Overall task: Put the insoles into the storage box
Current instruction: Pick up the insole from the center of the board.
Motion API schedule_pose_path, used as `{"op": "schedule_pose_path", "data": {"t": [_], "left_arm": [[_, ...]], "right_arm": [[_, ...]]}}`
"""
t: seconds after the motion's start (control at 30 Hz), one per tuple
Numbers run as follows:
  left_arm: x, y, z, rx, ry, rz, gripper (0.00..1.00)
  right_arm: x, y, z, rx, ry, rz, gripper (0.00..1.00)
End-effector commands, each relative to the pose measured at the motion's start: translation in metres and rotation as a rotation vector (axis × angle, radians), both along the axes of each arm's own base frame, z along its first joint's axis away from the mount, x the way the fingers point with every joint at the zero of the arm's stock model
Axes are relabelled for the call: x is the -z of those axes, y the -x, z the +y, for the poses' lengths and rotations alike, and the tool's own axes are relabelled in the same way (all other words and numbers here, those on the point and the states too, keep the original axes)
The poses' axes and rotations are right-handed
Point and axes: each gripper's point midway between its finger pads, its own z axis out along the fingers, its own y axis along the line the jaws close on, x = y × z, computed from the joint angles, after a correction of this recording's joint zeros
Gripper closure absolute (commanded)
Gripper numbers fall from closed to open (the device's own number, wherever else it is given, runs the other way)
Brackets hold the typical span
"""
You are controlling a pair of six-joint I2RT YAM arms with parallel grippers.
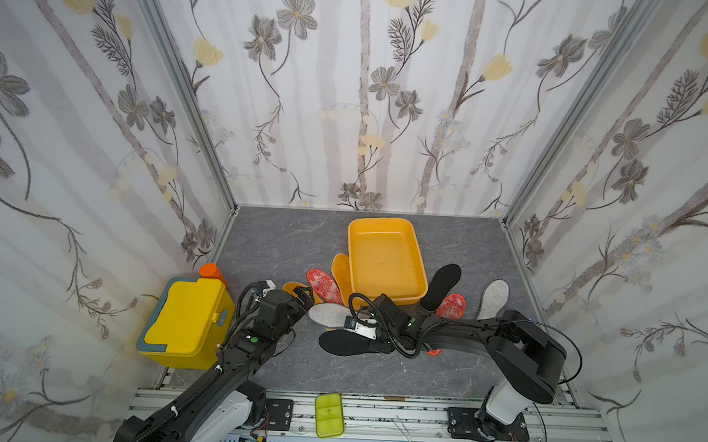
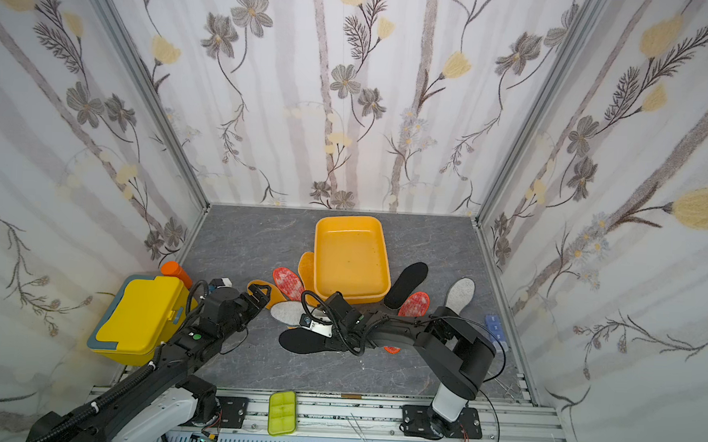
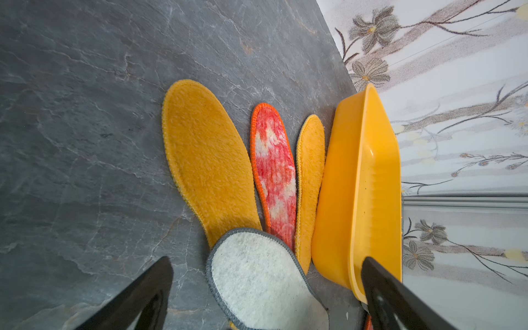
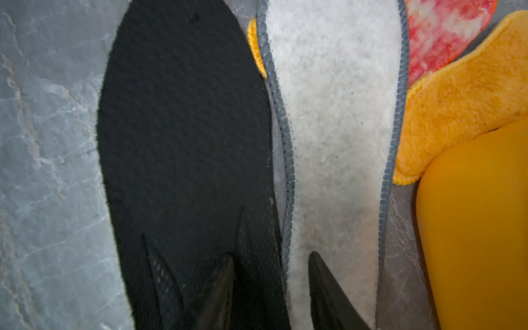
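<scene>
The storage box (image 1: 386, 257) stands empty at the table's back middle. Insoles fan out around its near end: orange-yellow (image 1: 341, 271), red-speckled (image 1: 324, 287) and grey-white felt (image 1: 326, 314) to its left, black (image 1: 442, 285), red-speckled (image 1: 452, 306) and felt (image 1: 494, 296) to its right. Another black insole (image 1: 337, 344) lies in front. My left gripper (image 3: 267, 260) hangs wide open above the felt insole's (image 3: 257, 280) tip, over a second orange-yellow one (image 3: 205, 160). My right gripper (image 4: 271, 258) is low, jaws partly apart, one finger on the black insole (image 4: 183, 128), the other on the felt (image 4: 337, 128).
A yellow lidded box (image 1: 189, 321) with an orange bottle (image 1: 212, 272) behind it stands at the left wall. A lime-green tray (image 1: 329, 414) lies on the front rail. A small blue item (image 2: 494, 325) sits by the right wall. Papered walls close three sides.
</scene>
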Motion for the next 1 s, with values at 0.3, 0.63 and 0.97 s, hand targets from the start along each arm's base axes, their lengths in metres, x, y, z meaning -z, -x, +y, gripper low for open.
{"op": "schedule_pose_path", "data": {"t": [0.3, 0.63, 0.97], "left_arm": [[-0.002, -0.002, 0.001, -0.003, -0.006, -0.016, 0.0], [-0.002, -0.001, 0.003, -0.011, -0.011, -0.018, 0.0], [-0.001, 0.0, 0.005, -0.016, -0.013, -0.02, 0.0]], "right_arm": [[0.013, 0.02, -0.012, -0.023, 0.067, 0.094, 0.58], [0.018, 0.035, -0.016, 0.009, 0.072, 0.126, 0.59], [0.02, 0.048, -0.019, 0.0, 0.081, 0.178, 0.6]]}}
